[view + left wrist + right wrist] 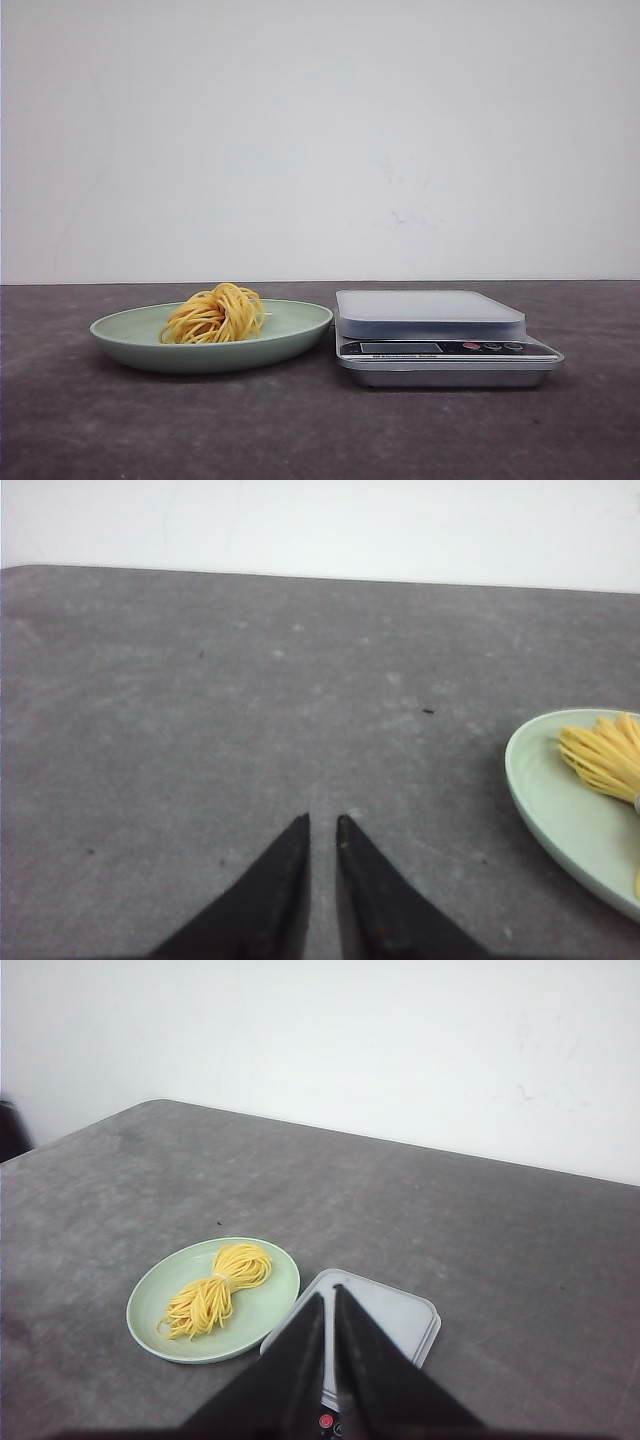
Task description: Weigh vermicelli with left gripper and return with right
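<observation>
I see the vermicelli (214, 314) on the green plate (295, 335), scale (430, 315) just right of it with nothing on the platform. Left gripper (322, 825) is low over bare table (200, 730) beside the plate, jaws nearly together, holding nothing. Right gripper (329, 1295) hangs above the scale, jaws look closed and empty, though its tips overlap the scale so I'm not certain.

Vermicelli (214, 314) in plate (290, 335) on worktop (300, 430), left of scale (440, 337), plate and scale just beside each other, wall (320, 130) behind.
</observation>
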### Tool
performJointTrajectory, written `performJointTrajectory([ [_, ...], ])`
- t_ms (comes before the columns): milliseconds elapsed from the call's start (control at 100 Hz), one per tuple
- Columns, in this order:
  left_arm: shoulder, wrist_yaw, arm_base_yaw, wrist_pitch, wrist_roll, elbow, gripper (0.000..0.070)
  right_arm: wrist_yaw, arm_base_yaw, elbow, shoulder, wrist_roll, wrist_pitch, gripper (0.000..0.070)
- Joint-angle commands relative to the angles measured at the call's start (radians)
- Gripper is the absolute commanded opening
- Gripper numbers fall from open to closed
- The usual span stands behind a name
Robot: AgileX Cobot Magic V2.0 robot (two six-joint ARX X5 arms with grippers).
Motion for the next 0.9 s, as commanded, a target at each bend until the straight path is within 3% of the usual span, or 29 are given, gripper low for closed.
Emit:
performJointTrajectory([
  [0,-0.002,0.005,0.0,0.006,0.006,-0.019,0.0012,0.0,0.011,0.01,0.001,0.013,0.014,0.0007],
  [890,-0.002,0.006,0.0,-0.008,0.003,-0.018,0.0012,0.0,0.011,0.01,0.001,0.013,0.014,0.0007],
])
